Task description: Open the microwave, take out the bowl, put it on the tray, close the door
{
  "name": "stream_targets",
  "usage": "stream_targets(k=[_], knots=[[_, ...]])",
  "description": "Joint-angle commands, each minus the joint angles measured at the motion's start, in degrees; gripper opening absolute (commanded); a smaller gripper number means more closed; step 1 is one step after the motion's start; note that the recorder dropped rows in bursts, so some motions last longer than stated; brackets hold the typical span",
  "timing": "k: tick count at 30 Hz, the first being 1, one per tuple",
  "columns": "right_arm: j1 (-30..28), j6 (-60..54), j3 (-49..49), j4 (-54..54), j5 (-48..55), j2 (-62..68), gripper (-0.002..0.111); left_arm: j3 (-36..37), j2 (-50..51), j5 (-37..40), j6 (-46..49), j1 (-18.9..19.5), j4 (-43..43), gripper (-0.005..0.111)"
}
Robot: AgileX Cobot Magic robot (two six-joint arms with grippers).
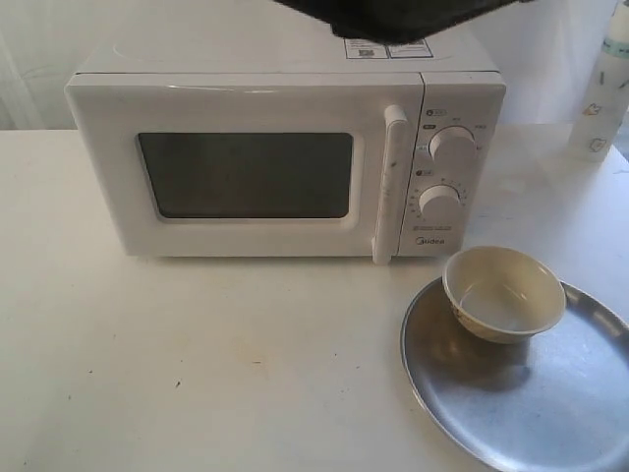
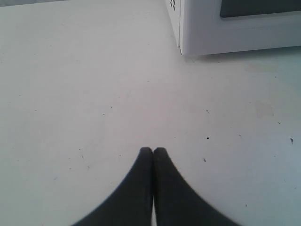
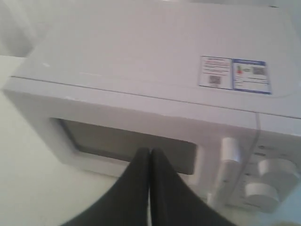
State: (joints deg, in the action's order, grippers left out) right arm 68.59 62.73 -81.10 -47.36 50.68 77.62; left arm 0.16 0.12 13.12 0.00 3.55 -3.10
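The white microwave (image 1: 285, 162) stands at the back of the table with its door (image 1: 246, 177) shut and the tall handle (image 1: 389, 182) upright beside two dials (image 1: 452, 146). The cream bowl (image 1: 503, 293) rests upright on the left part of the silver tray (image 1: 521, 403). My right gripper (image 3: 150, 151) is shut and empty, raised above and in front of the microwave (image 3: 150, 94); a dark part of that arm (image 1: 393, 18) shows at the top of the exterior view. My left gripper (image 2: 153, 150) is shut and empty over bare table, near the microwave's corner (image 2: 181, 47).
A white bottle (image 1: 601, 88) stands at the back right. Stickers (image 3: 235, 74) lie on the microwave's top. The white table (image 1: 197, 374) stretches in front of the microwave, left of the tray. The tray runs past the lower right edge of the exterior view.
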Motion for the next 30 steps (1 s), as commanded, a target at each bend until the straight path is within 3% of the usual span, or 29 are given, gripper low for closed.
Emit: stream_targets(k=[1, 6, 14, 20, 24, 30], knots=[[-1.9, 2.7, 12.7, -0.4, -16.8, -9.3, 0.0, -0.2, -0.1, 0.2, 0.0, -0.3, -0.3, 0.0], [-10.0, 2.8, 31.0, 1.4, -37.1, -23.5, 0.0, -0.2, -0.1, 0.2, 0.0, -0.3, -0.3, 0.0], [-36.5, 3.8, 61.0, -1.8, -71.7, -47.6, 0.0, -0.2, -0.1, 0.2, 0.0, -0.3, -0.3, 0.0], [-52.9, 1.5, 77.3, -9.4, -87.2, -59.3, 0.0, -0.2, -0.1, 0.2, 0.0, -0.3, -0.3, 0.0], [-58.4, -1.5, 81.1, -11.8, -86.4, -59.5, 0.0, -0.2, -0.1, 0.2, 0.0, -0.3, -0.3, 0.0], [-58.7, 4.8, 81.1, -19.8, -66.9, -59.5, 0.0, -0.2, -0.1, 0.2, 0.0, -0.3, -0.3, 0.0]])
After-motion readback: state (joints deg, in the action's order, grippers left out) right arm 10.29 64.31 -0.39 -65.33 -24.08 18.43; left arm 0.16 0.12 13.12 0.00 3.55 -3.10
